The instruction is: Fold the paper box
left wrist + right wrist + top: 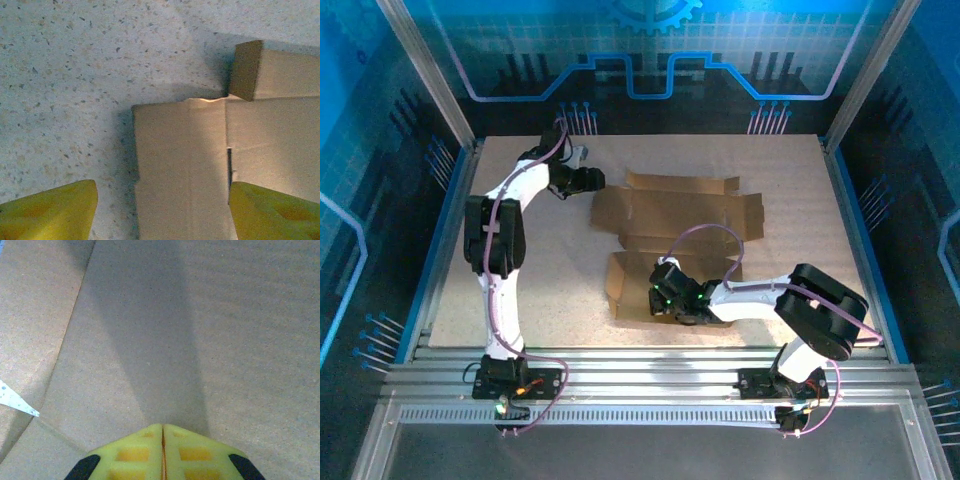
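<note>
Bare speckled table point(545, 280) lies open left of the left gripper point(588, 181), whose released jaws straddle the far-left edge of the paper box point(670, 215), a flat flapped sheet mid-table, while the right gripper point(162, 440), clenched empty, sits over its near panel, blue walls point(380, 150) around.

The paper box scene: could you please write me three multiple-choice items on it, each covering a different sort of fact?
1. Where is the right claw? A. over the paper box; B. left of it; C. behind it.
2. What colour is the paper box? A. white; B. brown; C. blue.
3. What is the state of the left claw? A. shut; B. open; C. clamped on a flap.
Answers: 1 A, cardboard lies all around it in its wrist view; 2 B, it is plain brown cardboard; 3 B, its yellow fingers sit far apart.
</note>
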{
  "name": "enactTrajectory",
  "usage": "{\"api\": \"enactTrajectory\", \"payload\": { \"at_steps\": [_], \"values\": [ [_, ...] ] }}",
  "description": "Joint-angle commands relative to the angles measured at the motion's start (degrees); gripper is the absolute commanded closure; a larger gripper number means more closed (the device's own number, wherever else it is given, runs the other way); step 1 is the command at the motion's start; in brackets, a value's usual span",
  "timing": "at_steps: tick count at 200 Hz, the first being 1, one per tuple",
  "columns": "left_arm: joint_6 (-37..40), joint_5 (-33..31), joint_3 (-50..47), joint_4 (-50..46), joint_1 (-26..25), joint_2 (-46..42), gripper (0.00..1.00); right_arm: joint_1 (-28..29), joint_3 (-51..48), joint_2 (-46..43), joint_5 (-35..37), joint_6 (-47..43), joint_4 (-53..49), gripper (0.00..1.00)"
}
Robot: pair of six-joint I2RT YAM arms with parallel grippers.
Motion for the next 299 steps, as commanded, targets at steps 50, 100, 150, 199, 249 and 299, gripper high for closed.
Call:
{"api": "enactTrajectory", "payload": {
  "at_steps": [50, 100, 150, 199, 249, 299],
  "values": [
    [4.26, 15.16, 18.58, -13.41, 1.86, 13.92, 0.31, 0.69, -2.46, 0.23, -1.74, -0.33, -3.32, 0.91],
    [4.37, 20.46, 27.46, -18.99, 1.78, 20.86, 0.52, 0.74, -2.08, 0.70, -1.83, -0.36, -3.84, 0.91],
    [7.93, 22.56, 26.42, -19.77, 1.17, 18.47, 0.79, 0.87, -0.12, 2.77, -2.63, -0.85, -4.20, 0.91],
    [9.69, 19.95, 15.48, -12.42, -0.58, 10.29, 1.00, 0.98, 0.76, 2.26, -1.71, -0.26, -4.70, 0.92],
    [7.20, 14.92, -9.04, 9.85, -2.72, -7.67, 1.00, 1.66, 1.97, 1.90, 0.80, 0.91, -6.09, 0.93],
    [9.24, 4.88, -28.72, 22.99, -7.61, -21.39, 1.00, 2.02, 1.77, 2.95, 2.21, 2.13, -4.86, 0.94]
  ]
}}
